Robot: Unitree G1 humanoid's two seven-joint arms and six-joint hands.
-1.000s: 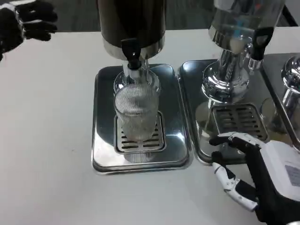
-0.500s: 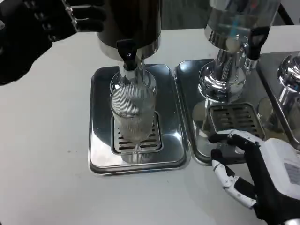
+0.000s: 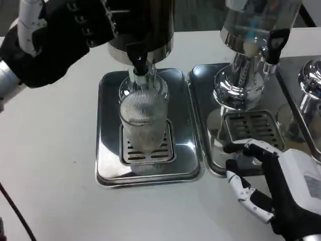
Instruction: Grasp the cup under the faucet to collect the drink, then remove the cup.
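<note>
A clear ribbed cup stands upright on the drain grate of a steel drip tray, right under the black faucet of a dark dispenser. My left hand hovers at the upper left, close beside the dispenser body, its fingers spread toward the tap and holding nothing. My right hand rests low at the right front, by the neighbouring tray's edge, fingers apart and empty, well clear of the cup.
A second dispenser with a chrome stand sits on its own drip tray to the right. A third chrome stand shows at the right edge. White table lies to the left and front.
My left hand has moved right from the far upper-left corner to just beside the dispenser. The right hand and the cup have stayed put.
</note>
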